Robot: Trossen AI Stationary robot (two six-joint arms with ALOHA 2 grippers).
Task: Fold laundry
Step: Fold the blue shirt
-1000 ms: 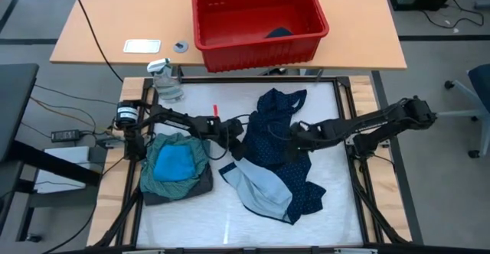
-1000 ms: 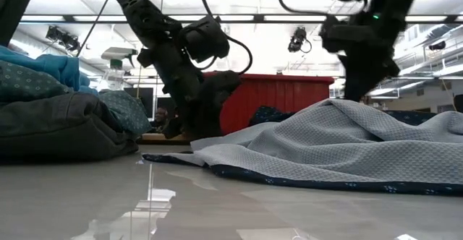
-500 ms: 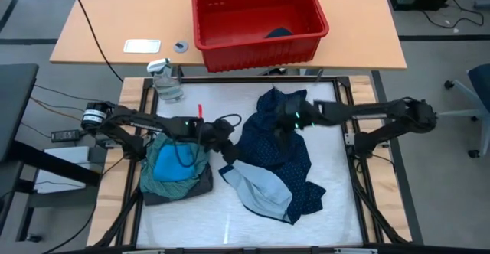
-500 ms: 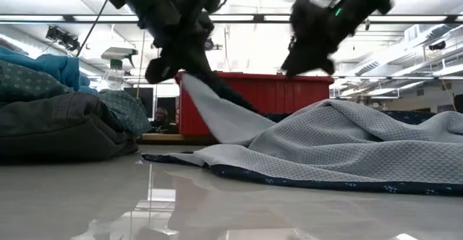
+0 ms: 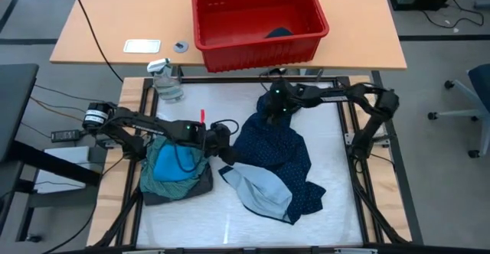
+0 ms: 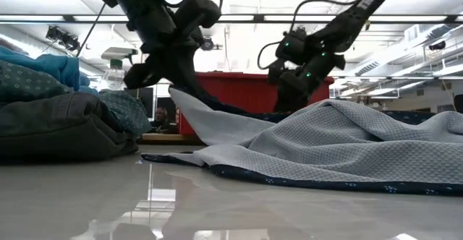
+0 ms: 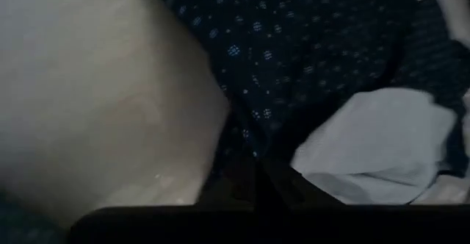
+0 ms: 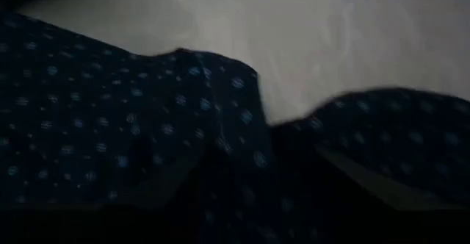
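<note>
The navy dotted piece (image 5: 272, 151) lies crumpled mid-table, its pale blue inside (image 5: 260, 189) turned up at the near end. My left gripper (image 5: 223, 151) is shut on the piece's left edge. My right gripper (image 5: 272, 107) hovers open over the piece's far end (image 8: 110, 112). On the table's left, a bright blue piece (image 5: 172, 162) rests on the teal-green shirt (image 5: 195, 151), which lies on a dark grey piece (image 5: 191, 189). My left gripper pinches the navy piece's left edge (image 7: 246, 145) between its two fingers, slanting down from the table's left. That edge is lifted off the table and slopes down (image 6: 210, 121) to the rest of the piece, which lies in raised folds. I cannot tell whether my right gripper touches the cloth.
A red bin (image 5: 256, 13) with a dark item inside stands on the wooden table beyond the far edge. A clear spray bottle (image 5: 167, 82) stands at the far left corner. Bare white tabletop (image 5: 191, 223) shows along the near side.
My left gripper has risen, drawing the navy piece's left edge up off the table into a slope. My right gripper has swung from the middle of the piece toward the table's far edge and now hangs over the piece's far end.
</note>
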